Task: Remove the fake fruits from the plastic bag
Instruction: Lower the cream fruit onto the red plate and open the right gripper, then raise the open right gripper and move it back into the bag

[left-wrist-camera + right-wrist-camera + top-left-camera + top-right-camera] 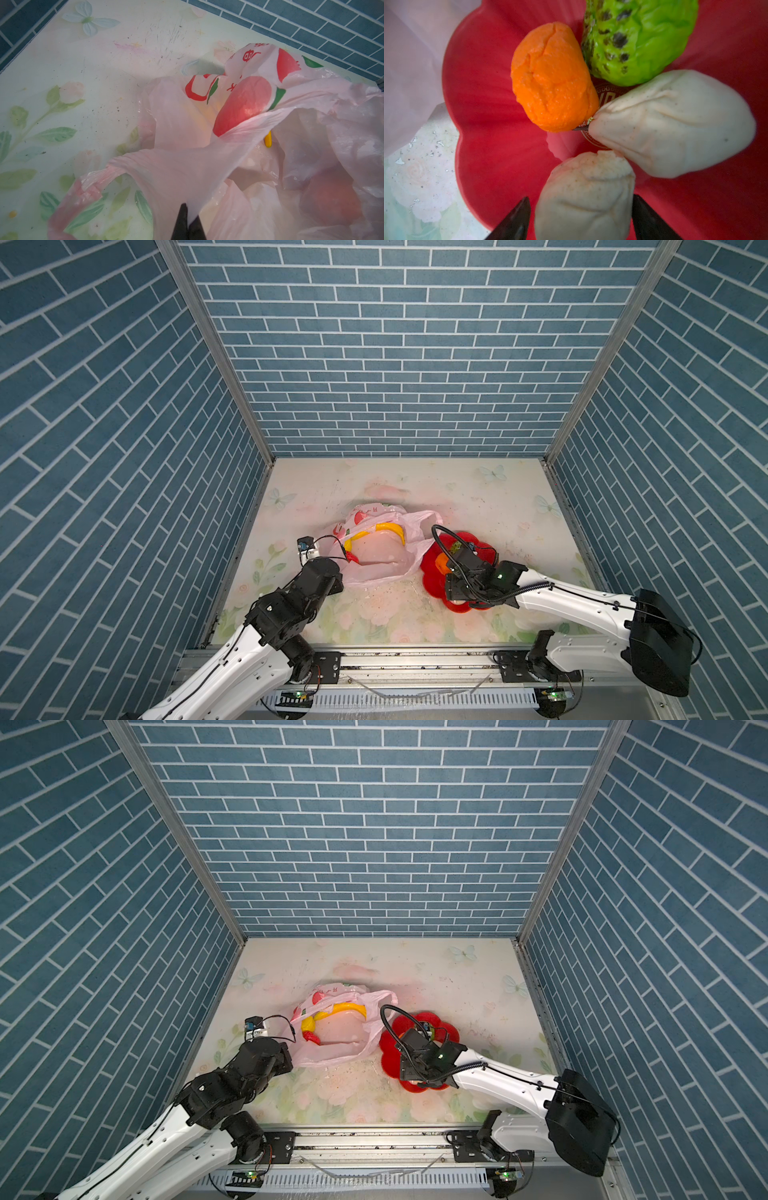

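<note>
Fingers on the left arm (pixel 187 226) are pinched shut on a fold at the mouth of the plastic bag (pixel 187 170). The right fingers (pixel 517 220) stand apart on either side of a cream fruit (pixel 583 197), with a strip of the red dish (pixel 483 104) showing beside 1 of them. This fruit lies in the dish with a bigger cream fruit (pixel 675 124), an orange fruit (pixel 550 76) and a green fruit (pixel 643 41). The bag lies mid-tabletop (pixel 478 497), nearer the left edge, and the dish touches its right side. A banana (pixel 392 527), a yellow fruit (pixel 348 546) and a red fruit (pixel 354 558) show in its mouth.

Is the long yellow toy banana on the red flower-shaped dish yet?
No, the long yellow toy banana lies inside the pale-pink plastic bag, apart from the red dish.
</note>
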Tool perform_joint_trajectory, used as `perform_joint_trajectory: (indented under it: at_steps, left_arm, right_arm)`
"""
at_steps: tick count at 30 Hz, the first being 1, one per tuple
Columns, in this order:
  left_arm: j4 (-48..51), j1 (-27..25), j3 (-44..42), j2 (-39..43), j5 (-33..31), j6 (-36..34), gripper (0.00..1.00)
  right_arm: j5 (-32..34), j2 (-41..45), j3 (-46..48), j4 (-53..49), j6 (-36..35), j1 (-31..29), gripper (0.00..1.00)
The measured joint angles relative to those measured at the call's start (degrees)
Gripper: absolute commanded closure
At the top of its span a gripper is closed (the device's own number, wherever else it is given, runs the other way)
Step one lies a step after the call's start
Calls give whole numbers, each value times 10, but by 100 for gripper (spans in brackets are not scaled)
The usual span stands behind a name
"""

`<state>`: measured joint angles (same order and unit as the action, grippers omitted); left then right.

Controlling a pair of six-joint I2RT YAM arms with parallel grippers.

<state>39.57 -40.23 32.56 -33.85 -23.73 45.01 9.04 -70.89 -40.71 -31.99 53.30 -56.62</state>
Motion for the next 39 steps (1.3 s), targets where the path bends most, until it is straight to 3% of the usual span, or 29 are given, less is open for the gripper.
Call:
perform_joint_trajectory:
  at_steps: [6,14,19,26,39]
  left_arm:
    - [0,0,0,-3,1,-1,100]
    - [-7,0,0,-13,11,-11,100]
    - [-8,0,0,-15,20,-18,100]
    - [7,0,0,-12,35,-19,100]
    - [60,0,0,-50,60,15,100]
  right_arm:
    - [11,2,-40,-36,-7,0,23]
    - [35,17,-155,-102,-93,0,50]
    - [36,6,-256,-106,-185,-9,54]
    - [5,-104,-435,-88,-293,-35,57]
    - [-168,-375,-506,-2,-329,-56,64]
